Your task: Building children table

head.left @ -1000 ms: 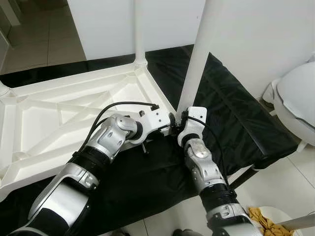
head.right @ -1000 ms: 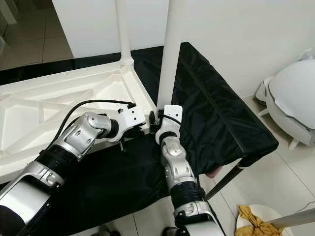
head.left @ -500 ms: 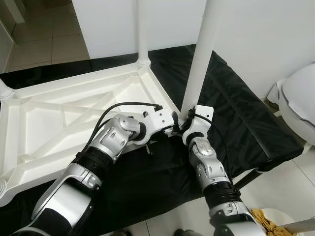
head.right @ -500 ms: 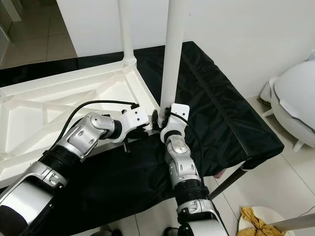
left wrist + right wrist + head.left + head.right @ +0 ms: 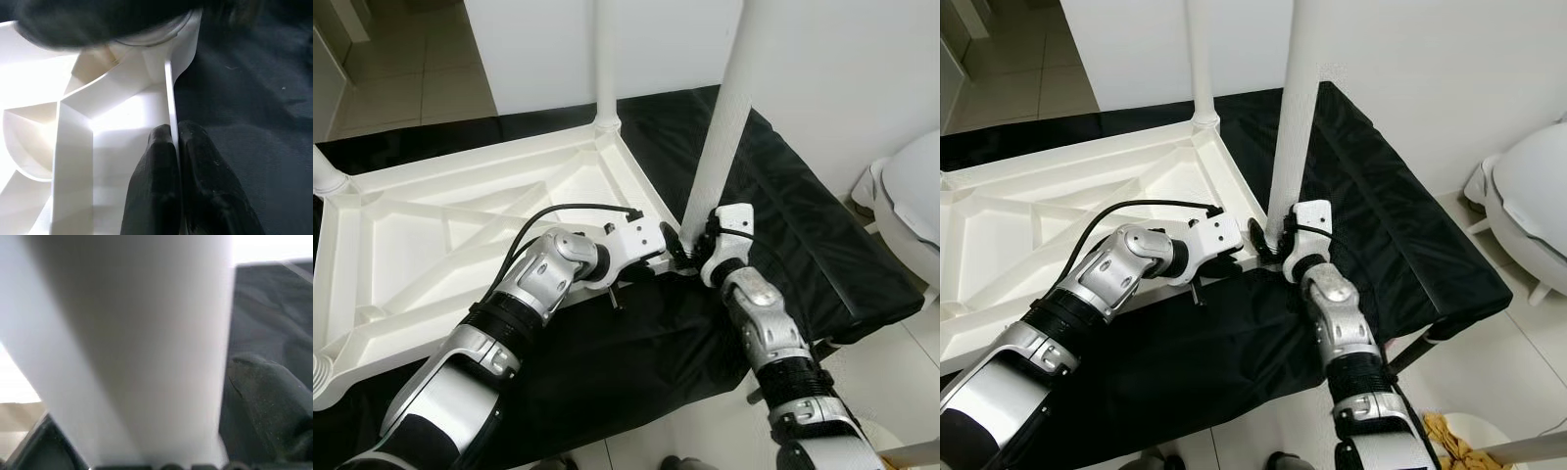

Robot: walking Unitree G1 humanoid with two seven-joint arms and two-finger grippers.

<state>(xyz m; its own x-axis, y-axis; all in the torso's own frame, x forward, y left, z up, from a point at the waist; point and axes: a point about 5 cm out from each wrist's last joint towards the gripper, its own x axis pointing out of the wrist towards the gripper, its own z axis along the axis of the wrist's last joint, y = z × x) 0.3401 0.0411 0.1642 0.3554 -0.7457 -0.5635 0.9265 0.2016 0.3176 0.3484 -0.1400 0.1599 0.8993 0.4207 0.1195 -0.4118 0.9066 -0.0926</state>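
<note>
Both claws (image 5: 677, 257) grip unmarked table frame (image 5: 431, 245)

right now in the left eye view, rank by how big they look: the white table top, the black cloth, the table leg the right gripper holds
1. black cloth and white table top: both large, too close to rank.
2. table leg, held near its base by the right gripper, clearly smallest.

White tabletop (image 5: 431, 235), white leg (image 5: 724, 117), black cloth (image 5: 803, 235).

Both head cameras look steeply down on the same upturned tabletop (image 5: 460, 235) and arms. Each wrist camera sits very close: left on its rim, right on a leg (image 5: 132, 347).
</note>
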